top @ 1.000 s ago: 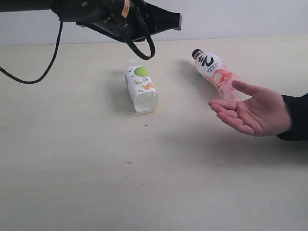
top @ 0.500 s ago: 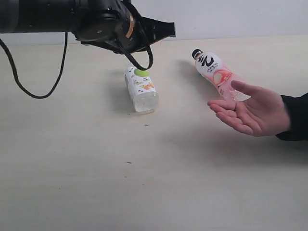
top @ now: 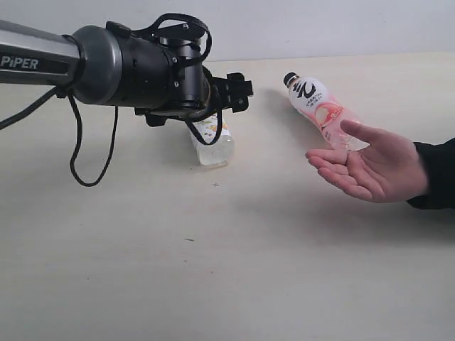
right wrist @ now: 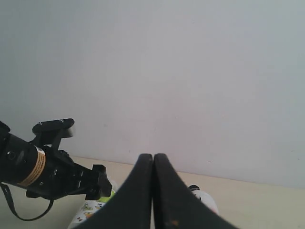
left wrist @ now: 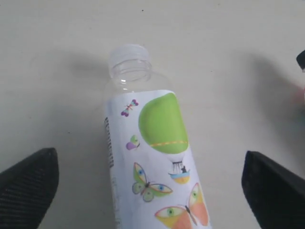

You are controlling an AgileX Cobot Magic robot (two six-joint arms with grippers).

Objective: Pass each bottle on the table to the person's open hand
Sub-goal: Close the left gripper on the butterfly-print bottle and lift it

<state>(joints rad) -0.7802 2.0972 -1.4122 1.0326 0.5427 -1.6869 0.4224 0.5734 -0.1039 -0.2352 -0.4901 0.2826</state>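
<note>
your left gripper (left wrist: 150,188) dropped low over green bottle (left wrist: 152,157) | jaws now wide, flanking it | right gripper (right wrist: 153,191) jaws closed | hand (top: 370,167) unmoved

The green bottle (top: 213,148) lies on its side left of centre on the pale beige table (top: 227,277). It is clear, with a white label showing a lime balloon and butterflies, and is partly hidden in the exterior view. The pink bottle (top: 318,105), black-capped, lies slanted to its right. Its base is behind the thumb of the hand (top: 373,169), which is palm up, fingers spread, dark-sleeved.
</note>
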